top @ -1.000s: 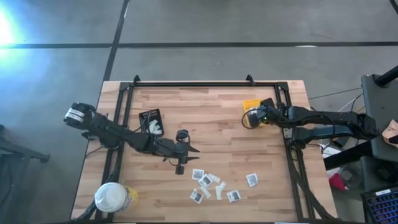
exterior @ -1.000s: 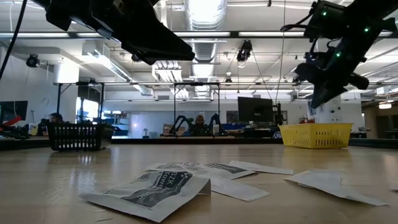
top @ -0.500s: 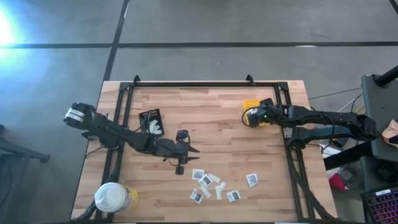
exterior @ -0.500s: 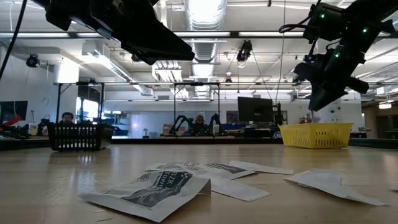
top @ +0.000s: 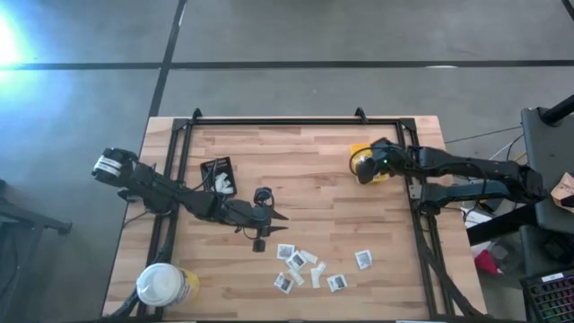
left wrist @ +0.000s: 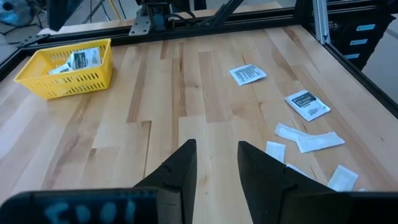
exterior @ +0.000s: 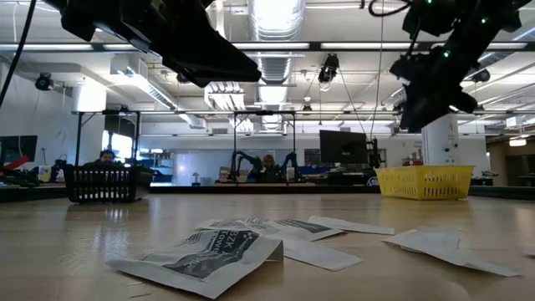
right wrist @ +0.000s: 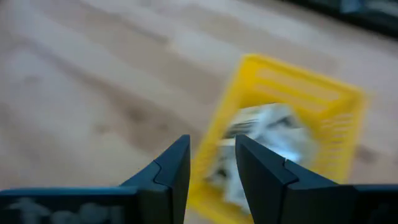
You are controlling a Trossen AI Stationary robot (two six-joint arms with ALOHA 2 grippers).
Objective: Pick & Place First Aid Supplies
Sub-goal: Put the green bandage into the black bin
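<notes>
The right gripper point(top: 362, 166) hung over the yellow bin point(top: 366, 152) at the desk's right edge, its jaws parted with nothing between them. In the right wrist view the bin point(right wrist: 292, 137) lay just ahead of the fingers point(right wrist: 168, 168), with white packets already inside. The step in hand looked like the drop-off: a packet delivered, the release made.

The left gripper point(top: 280, 215) hovered near the middle of the desk point(top: 305, 170), jaws a little apart and holding nothing that could be seen. Its wrist view showed bare wood between the fingers point(left wrist: 180, 174) and loose packets point(left wrist: 306, 104) scattered off to one side.

The remaining first aid supplies point(top: 309, 267) — small white squares with dark centres and a few pale strips — lay in a loose cluster near the front edge, with one packet point(top: 363, 259) apart to the right. A black tray point(top: 215, 170) holding something white sat on the left side, and a round white-lidded tub point(top: 161, 284) at the front left corner.

The next move probably calls for the right arm to swing back toward the cluster — coming down over a single packet that lies clear of its neighbours, since these flat packets overlap and offer little edge to grip.
</notes>
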